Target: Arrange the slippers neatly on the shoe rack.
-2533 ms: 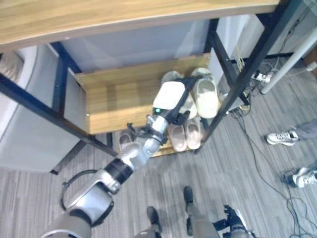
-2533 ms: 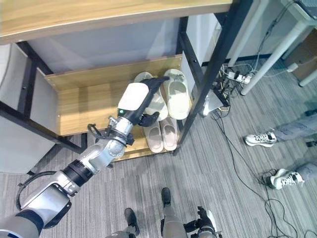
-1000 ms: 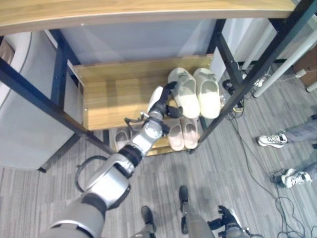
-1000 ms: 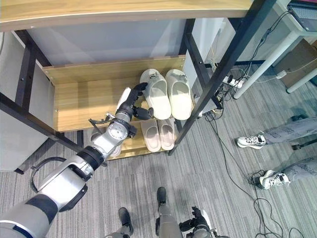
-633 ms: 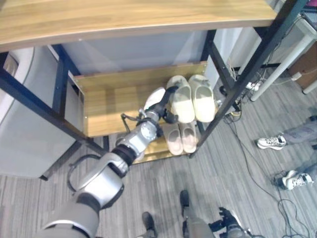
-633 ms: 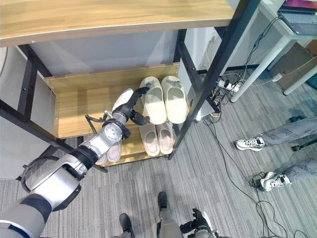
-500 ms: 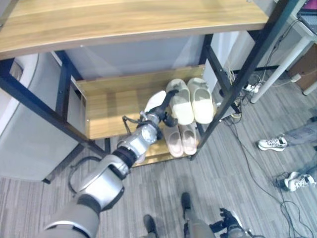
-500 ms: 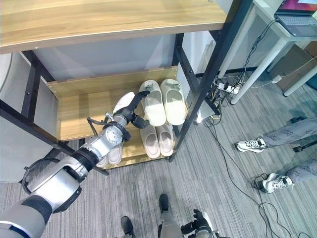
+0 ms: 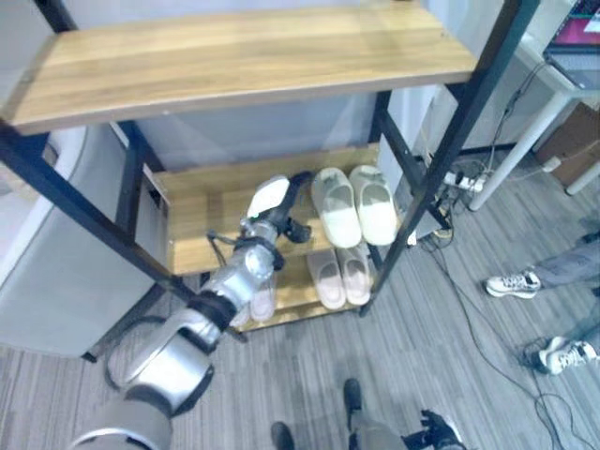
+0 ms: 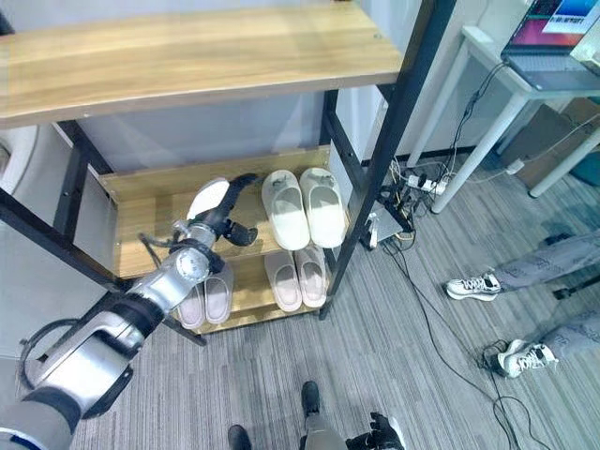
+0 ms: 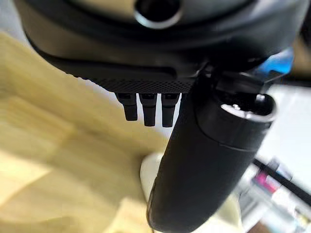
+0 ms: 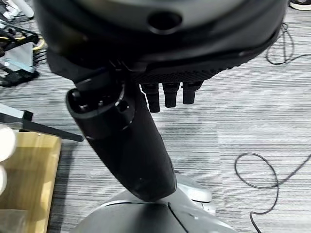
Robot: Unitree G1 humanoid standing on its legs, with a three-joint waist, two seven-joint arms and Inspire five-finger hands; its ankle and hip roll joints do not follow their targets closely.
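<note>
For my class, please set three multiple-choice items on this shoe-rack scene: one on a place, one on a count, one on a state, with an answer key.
1. Where does the cream slipper pair rest?
A. top shelf
B. middle shelf
C. floor

2. How many slipper pairs sit on the bottom shelf?
A. one
B. two
C. four

3. What does the left robot hand hold?
A. nothing
B. a slipper
C. a cable

Key: 1 B, the cream pair lies on the middle shelf below the bare top board. 2 B, two pinkish pairs lie side by side there. 3 A, its fingers are spread beside the cream pair, gripping nothing.
</note>
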